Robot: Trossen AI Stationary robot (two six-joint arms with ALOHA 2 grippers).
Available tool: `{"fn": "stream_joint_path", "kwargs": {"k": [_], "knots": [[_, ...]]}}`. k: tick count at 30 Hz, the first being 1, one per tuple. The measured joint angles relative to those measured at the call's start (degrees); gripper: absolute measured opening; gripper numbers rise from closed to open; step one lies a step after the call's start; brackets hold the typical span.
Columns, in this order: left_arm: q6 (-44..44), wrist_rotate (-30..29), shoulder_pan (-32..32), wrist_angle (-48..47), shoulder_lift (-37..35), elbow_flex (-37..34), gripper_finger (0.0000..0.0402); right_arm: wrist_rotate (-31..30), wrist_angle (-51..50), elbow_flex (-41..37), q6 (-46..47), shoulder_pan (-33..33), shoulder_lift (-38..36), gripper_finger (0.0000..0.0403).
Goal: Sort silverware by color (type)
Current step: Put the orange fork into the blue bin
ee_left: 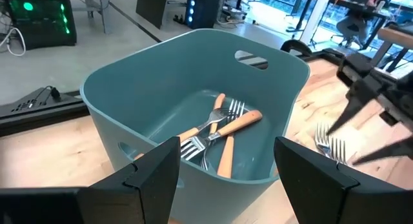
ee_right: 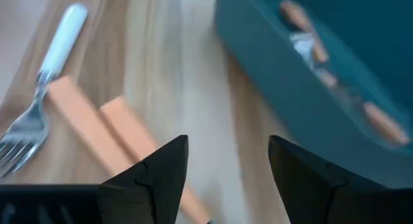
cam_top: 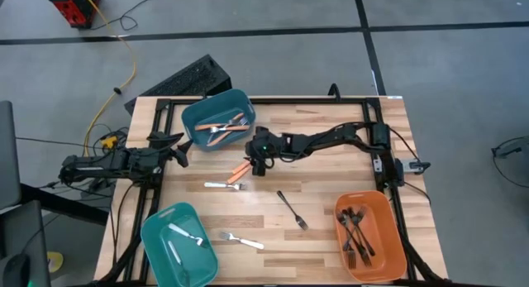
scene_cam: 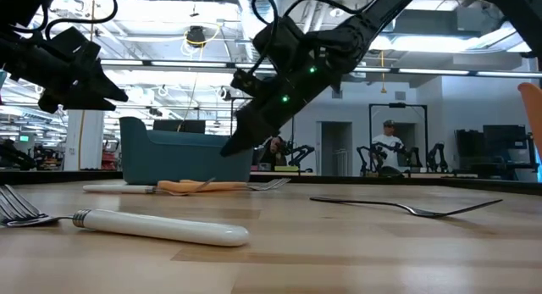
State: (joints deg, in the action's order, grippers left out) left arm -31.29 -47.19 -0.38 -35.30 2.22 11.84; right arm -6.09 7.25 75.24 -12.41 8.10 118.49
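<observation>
Two orange-handled forks (cam_top: 240, 172) lie side by side on the wooden table, their handles (ee_right: 97, 130) showing in the right wrist view. My right gripper (cam_top: 259, 164) hangs open just above them, slanting down toward the table's left, and holds nothing. A white-handled fork (cam_top: 216, 185) lies beside them. A black fork (cam_top: 292, 209) and another white fork (cam_top: 241, 240) lie nearer the front. The far teal bin (cam_top: 218, 121) holds orange-handled forks (ee_left: 226, 130). My left gripper (cam_top: 177, 151) waits open at the table's left edge, facing that bin.
A second teal bin (cam_top: 157, 237) with white forks stands at the near left corner. An orange bin (cam_top: 388, 229) with black forks (cam_top: 355, 233) stands at the near right. Bare wood lies between the loose forks at mid-table.
</observation>
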Motion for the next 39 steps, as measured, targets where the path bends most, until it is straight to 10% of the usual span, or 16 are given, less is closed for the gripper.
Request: {"fn": "stream_joint_path", "kwargs": {"k": [39], "knots": [[0.0,0.0,0.0,0.1,0.0,0.0,0.0235,10.8,-5.9,0.2,-6.0,5.3,5.0,0.0234]]}}
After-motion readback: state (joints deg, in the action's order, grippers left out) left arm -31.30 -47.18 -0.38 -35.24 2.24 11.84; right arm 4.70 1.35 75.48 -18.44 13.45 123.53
